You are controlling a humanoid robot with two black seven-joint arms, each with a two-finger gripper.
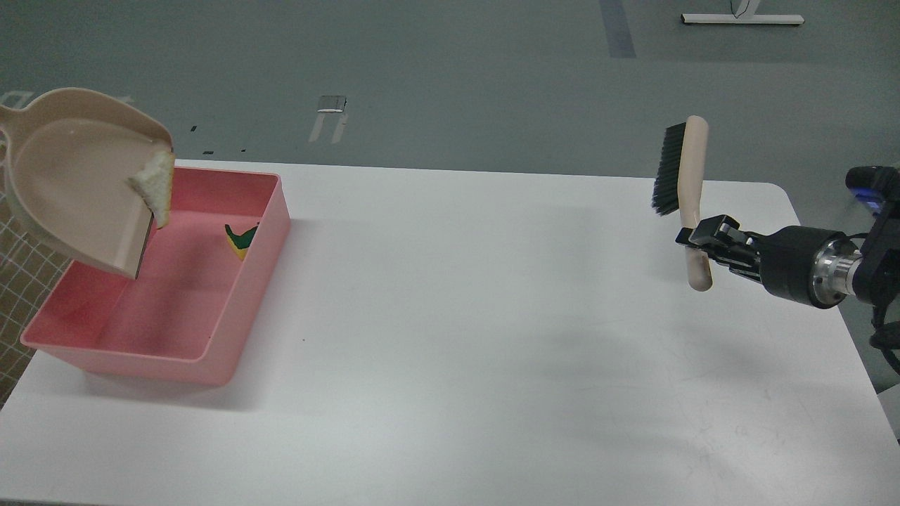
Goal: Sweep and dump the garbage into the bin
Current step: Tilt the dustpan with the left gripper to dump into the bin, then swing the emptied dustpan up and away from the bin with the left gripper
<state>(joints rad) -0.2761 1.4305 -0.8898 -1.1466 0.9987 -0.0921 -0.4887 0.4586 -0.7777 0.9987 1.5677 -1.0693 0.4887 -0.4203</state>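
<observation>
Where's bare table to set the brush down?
Bare white table runs from the pink plastic tub to the right gripper holding the beige-handled brush. Crowded only far left: tilted beige dustpan over the tub.

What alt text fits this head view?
A beige dustpan tilts over the pink bin, the bread slice at its lip; the sponge piece already lies inside the bin. The right gripper holds a brush upright above the white table.
</observation>
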